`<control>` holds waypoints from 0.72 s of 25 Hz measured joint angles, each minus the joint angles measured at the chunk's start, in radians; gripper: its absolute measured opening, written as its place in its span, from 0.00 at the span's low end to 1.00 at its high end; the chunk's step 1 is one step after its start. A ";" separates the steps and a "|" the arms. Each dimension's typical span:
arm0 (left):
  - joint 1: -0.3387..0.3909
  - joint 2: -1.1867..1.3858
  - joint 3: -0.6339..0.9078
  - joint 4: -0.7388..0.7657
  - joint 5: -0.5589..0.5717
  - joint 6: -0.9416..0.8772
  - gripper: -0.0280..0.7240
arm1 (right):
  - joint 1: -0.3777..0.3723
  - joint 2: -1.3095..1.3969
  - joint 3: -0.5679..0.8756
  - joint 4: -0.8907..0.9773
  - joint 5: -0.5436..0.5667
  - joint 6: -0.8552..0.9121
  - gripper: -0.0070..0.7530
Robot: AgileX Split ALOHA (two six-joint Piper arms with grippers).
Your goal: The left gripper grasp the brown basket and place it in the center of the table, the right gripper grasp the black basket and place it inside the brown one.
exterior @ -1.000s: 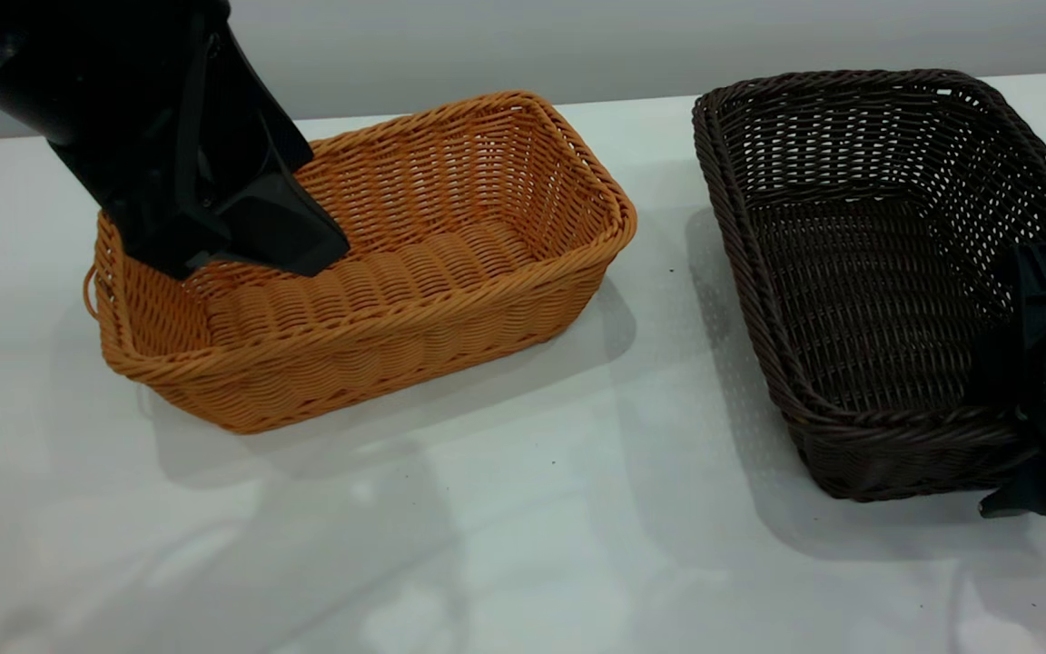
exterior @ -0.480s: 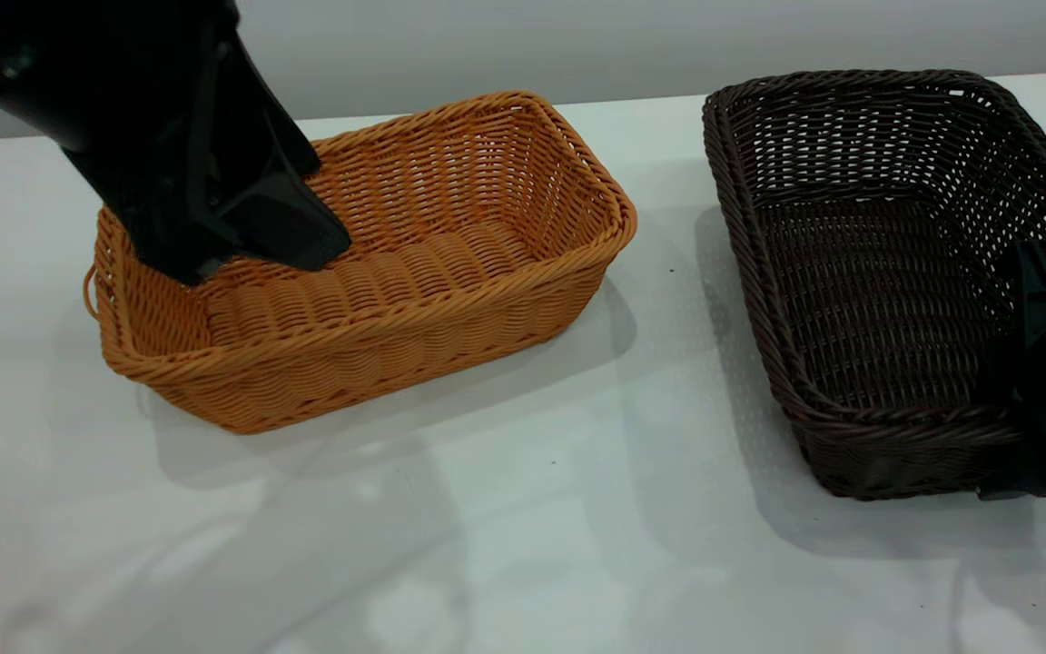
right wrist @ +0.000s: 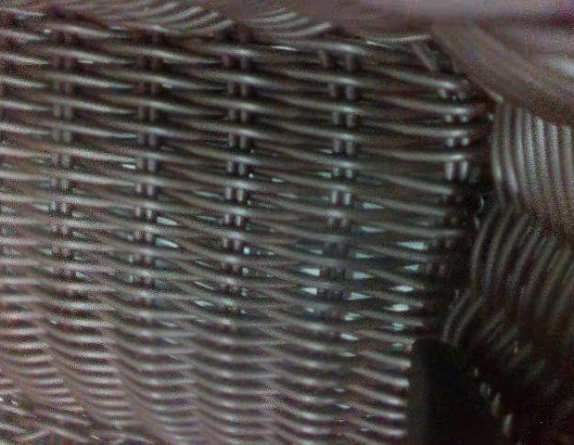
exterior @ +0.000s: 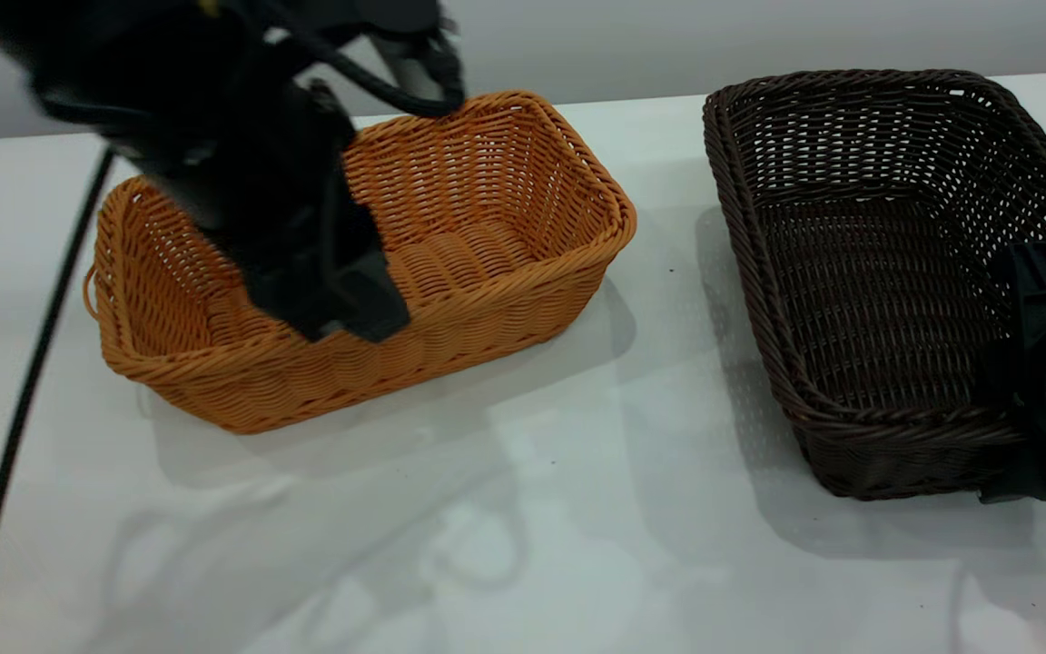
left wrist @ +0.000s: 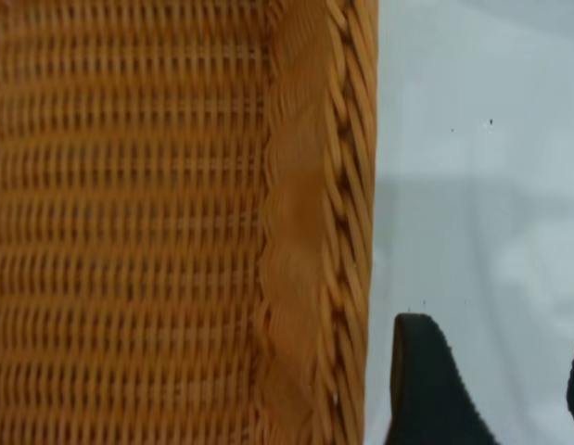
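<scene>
The brown basket (exterior: 505, 209) stands on the white table (exterior: 523, 509) at the left. My left gripper (exterior: 350, 318) hangs over its near long wall. In the left wrist view the brown basket's rim (left wrist: 347, 232) runs beside my open left gripper (left wrist: 495, 375), and one fingertip (left wrist: 426, 389) sits just outside the rim over the bare table. The black basket (exterior: 859, 272) stands at the right. My right gripper (exterior: 1036, 381) straddles its near right wall. In the right wrist view one finger (right wrist: 444, 399) lies against the black basket's inner weave (right wrist: 222, 232); the other finger is hidden.
A black cable (exterior: 24, 400) hangs down at the far left over the table. A strip of bare table (exterior: 668, 300) separates the two baskets. The grey back wall (exterior: 668, 36) runs behind the table's far edge.
My left arm swung from the brown basket's far left end toward its near long wall. The black basket shifted slightly to the right a second ago and has stayed still since.
</scene>
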 joint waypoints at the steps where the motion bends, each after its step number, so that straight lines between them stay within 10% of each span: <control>1: 0.001 0.026 -0.024 0.000 0.012 0.000 0.47 | 0.000 0.000 0.000 0.000 0.000 -0.004 0.33; 18: 0.002 0.250 -0.140 0.113 -0.034 -0.096 0.45 | 0.000 0.000 0.000 -0.002 0.029 -0.029 0.33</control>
